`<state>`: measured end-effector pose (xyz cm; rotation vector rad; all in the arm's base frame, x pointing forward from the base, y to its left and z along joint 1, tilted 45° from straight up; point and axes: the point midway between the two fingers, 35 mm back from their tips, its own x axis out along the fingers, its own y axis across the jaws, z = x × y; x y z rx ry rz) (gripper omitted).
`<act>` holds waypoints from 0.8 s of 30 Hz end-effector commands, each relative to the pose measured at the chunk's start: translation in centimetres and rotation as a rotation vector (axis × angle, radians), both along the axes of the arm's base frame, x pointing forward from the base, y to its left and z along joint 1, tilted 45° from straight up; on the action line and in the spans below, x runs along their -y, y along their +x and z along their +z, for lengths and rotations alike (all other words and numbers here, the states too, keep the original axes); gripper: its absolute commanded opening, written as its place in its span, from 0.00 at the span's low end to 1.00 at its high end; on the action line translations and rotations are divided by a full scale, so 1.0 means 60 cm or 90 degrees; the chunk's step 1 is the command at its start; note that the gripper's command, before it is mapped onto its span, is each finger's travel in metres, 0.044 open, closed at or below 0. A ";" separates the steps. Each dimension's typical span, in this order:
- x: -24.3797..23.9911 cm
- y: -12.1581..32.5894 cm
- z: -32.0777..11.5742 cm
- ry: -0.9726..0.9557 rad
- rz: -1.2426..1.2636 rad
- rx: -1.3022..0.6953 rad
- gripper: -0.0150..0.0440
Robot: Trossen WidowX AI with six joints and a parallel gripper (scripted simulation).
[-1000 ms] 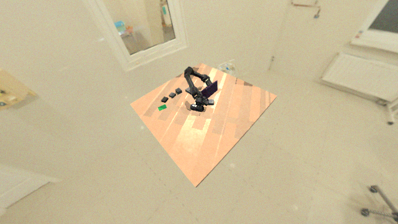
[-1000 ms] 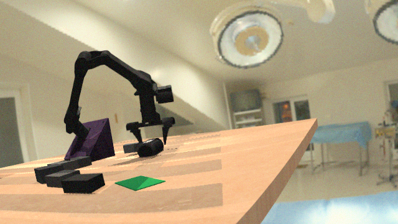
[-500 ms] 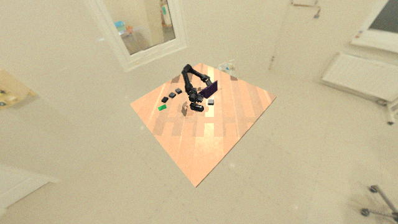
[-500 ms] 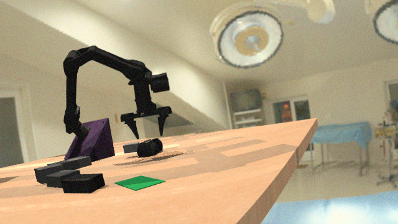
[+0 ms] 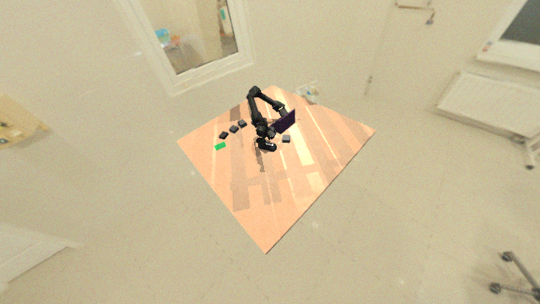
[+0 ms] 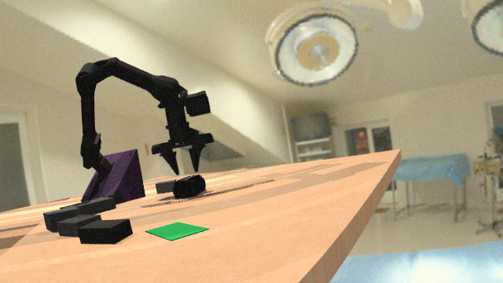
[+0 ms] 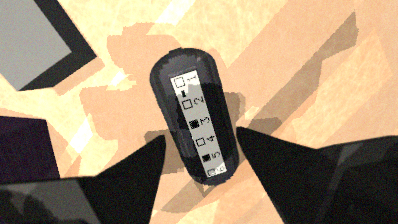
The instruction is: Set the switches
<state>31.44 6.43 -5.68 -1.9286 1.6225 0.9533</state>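
controller unit on the bench, below the fingers

arm arched | gripper pointing down | fingers apart, empty

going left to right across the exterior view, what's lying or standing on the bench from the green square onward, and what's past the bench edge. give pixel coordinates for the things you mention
green square (image 5: 220,146) (image 6: 177,231), controller unit (image 5: 267,146) (image 6: 189,186) (image 7: 218,120), blue-draped table (image 6: 430,167)

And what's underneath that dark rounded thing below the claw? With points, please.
I can't see: the unit (image 5: 267,147) (image 6: 189,186) (image 7: 194,116) covers it. Its printed label (image 7: 199,125) faces up, so the switches are probably hidden against the bench (image 5: 266,219) (image 6: 275,204) (image 7: 295,95). Only wood and shadow show around its edges.
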 end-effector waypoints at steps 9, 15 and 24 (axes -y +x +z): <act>-0.010 -0.032 0.047 0.170 -0.379 0.419 0.25; -0.010 -0.047 0.059 0.248 -0.540 0.556 0.25; -0.010 -0.047 0.059 0.248 -0.540 0.556 0.25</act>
